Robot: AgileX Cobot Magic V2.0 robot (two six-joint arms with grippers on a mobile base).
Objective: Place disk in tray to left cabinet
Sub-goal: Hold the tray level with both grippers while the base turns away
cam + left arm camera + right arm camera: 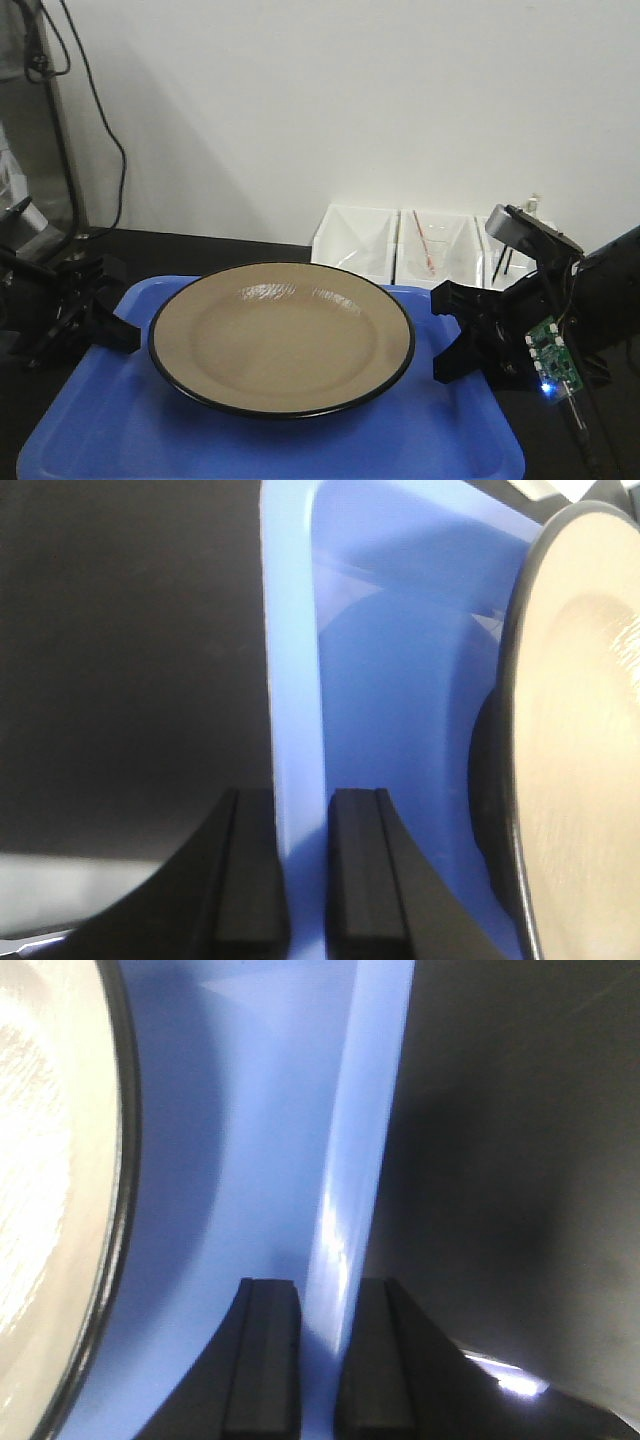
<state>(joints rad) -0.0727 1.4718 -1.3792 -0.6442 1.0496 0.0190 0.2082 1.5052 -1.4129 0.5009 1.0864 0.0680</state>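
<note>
- Front view: disk (282, 335) sat flat in the tray (80, 430), centred between the two grippers and taking up most of the tray's width.
- Left gripper (110, 312) was at the tray's left edge, disk just to its right. Right gripper (442, 335) was at the tray's right edge, disk just to its left.
- Couldn't read the jaw state of either one from this view; both looked hooked over the rim.
- White bins (400, 245) stood beyond the right gripper, against the wall (300, 100). Dark table (220, 250) showed around the tray.
- Left wrist view: fingers (360, 880) straddled the tray's left rim, one outside over the table, one inside the tray. Rim filled the gap between them, so the gripper was clamped on the rim.
- Disk's black edge ran along the inboard side of this gripper, near the inner finger but not touching it.
- Right wrist view: mirrored setup. Fingers (265, 1360) pinched the tray's right rim, inner one in the tray, outer one over the table.
- Disk sat inboard of that gripper, apart from the inner finger, with blue tray floor showing between.
</note>
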